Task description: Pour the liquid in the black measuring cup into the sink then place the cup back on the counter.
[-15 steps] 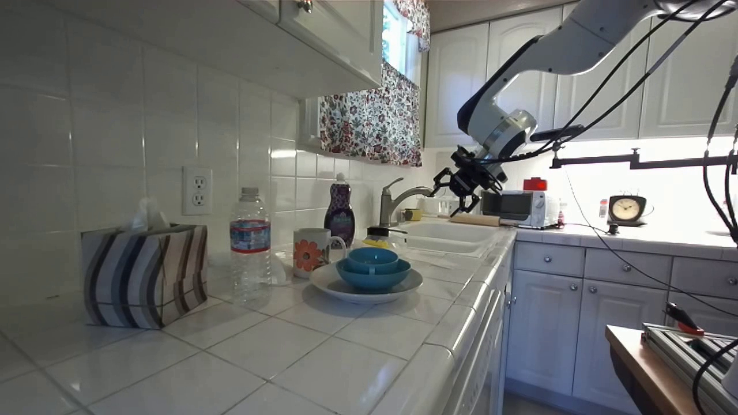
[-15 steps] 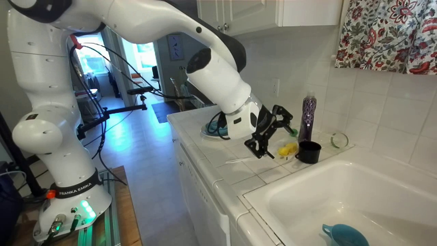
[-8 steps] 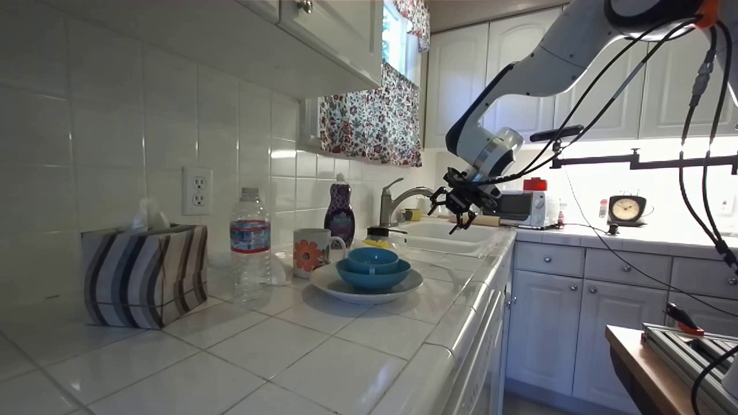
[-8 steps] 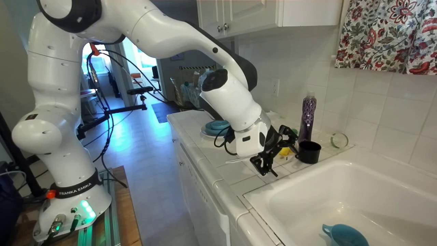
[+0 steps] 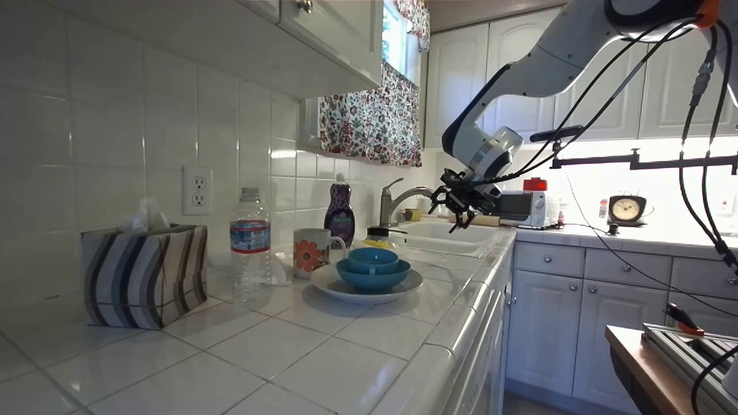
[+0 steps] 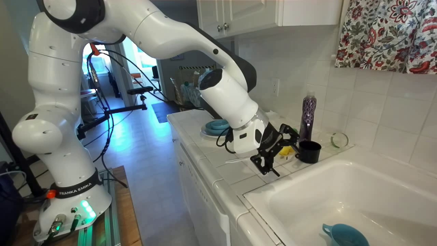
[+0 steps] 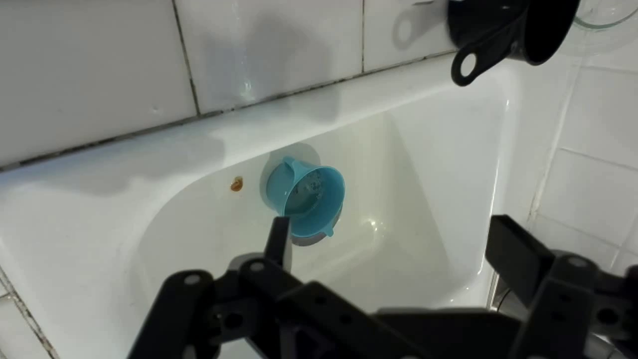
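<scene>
Pointing toward the sink (image 6: 385,191), the end effector (image 7: 391,244) has its jaws wide apart. The black cup (image 6: 309,152) stands upright on the worktop (image 6: 237,172) just beside the sink, its contents too dark to make out. Inside the sink sits a blue cup (image 7: 329,199). Near the sink stands a purple bottle (image 6: 308,118); blue bowls (image 5: 372,279) on a plate (image 5: 326,282) rest well apart from it.
</scene>
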Robot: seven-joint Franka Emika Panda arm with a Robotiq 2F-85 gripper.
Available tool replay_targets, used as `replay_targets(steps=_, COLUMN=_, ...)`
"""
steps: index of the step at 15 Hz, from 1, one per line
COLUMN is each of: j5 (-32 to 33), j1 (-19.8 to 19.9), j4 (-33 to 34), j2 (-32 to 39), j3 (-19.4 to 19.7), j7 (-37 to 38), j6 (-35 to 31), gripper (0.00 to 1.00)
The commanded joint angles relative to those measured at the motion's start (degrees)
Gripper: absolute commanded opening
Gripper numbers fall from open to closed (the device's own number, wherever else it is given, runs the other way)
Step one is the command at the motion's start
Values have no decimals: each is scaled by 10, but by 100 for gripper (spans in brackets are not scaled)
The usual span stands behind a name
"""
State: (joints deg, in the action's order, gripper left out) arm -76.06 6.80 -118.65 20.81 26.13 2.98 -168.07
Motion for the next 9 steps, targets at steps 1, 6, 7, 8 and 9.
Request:
replay_targets(steps=1, j5=-55, j1=-12, j4=20, j2=22, j3=-26, j7=-20, j6=-69, gripper=100)
replay_targets(steps=6, j5=-79, j1=-16, j4=58, j2=56, j3=-60, j7=-25, j6=-145, gripper=100)
replay_targets(steps=7, j5=-74, j1=-16, j4=66, j2=66, j3=-64, j7=-19, j6=-154, gripper=100)
replay_targets(steps=8, j5=-73, j1=-16, j4=74, j2=74, j3=-68, j7=-16, j6=-165, gripper=100)
replay_targets(steps=9, j5=-72, j1=-15, j4=81, j2=82, j3=-72, j7=-13, j6=-175, gripper=100)
